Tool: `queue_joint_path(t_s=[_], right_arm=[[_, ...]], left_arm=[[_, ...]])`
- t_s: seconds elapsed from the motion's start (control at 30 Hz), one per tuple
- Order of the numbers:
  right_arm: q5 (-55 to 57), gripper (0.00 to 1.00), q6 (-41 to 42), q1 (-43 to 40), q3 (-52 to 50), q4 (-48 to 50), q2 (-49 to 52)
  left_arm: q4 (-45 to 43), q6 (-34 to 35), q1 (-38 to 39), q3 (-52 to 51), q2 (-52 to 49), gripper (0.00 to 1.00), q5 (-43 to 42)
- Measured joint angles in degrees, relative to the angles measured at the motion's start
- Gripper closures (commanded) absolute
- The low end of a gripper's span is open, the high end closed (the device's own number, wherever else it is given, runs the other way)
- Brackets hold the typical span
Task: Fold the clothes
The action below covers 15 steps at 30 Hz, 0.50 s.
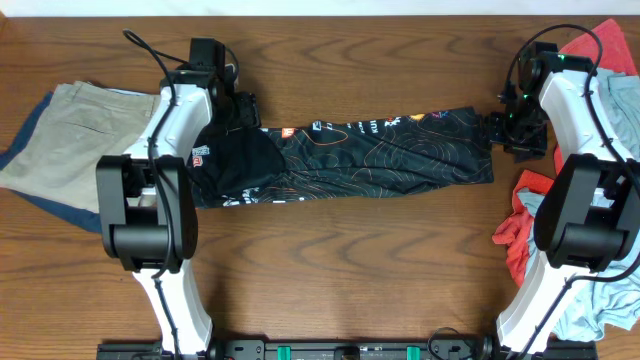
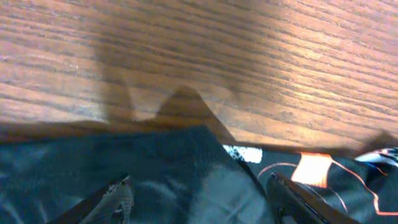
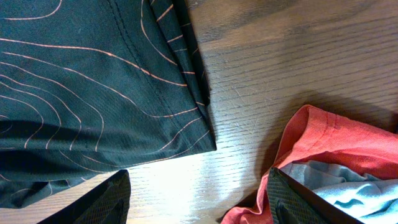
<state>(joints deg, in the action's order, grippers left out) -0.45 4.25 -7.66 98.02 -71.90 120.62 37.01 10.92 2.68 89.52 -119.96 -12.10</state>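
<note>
At the far left of the brown wooden table (image 1: 350, 270) you see the tan khaki trousers (image 1: 70, 130) lying on a dark blue cloth (image 1: 62, 207). Next comes your left gripper (image 1: 246, 110), at the top left edge of the black sports jersey with thin orange lines (image 1: 380, 150). Its jaws are part open, with black cloth lying loose between them. The white left arm hides part of that end of the jersey. The jersey lies in a long strip across the middle of the table. Your right gripper (image 1: 503, 127) is just over its right end, jaws part open, holding nothing. Near it, a crumpled red cloth (image 1: 518, 240) and a light-blue cloth (image 1: 600, 300) lie piled, partly under the right arm.
</note>
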Motion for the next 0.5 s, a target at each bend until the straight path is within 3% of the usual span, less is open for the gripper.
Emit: queue_joint_path(t_s=[0.2, 0.4, 0.5], right_arm=[[0.00, 0.31, -0.02, 0.02, 0.00, 0.04, -0.02], [0.00, 0.32, -0.02, 0.02, 0.00, 0.13, -0.02], [0.00, 0.32, -0.02, 0.02, 0.00, 0.17, -0.04]], left_arm=[[-0.02, 1.05, 0.13, 0.00, -1.97, 0.51, 0.26], [-0.02, 1.16, 0.55, 0.00, -3.78, 0.93, 0.48], [0.00, 0.96, 0.79, 0.00, -3.78, 0.94, 0.50]])
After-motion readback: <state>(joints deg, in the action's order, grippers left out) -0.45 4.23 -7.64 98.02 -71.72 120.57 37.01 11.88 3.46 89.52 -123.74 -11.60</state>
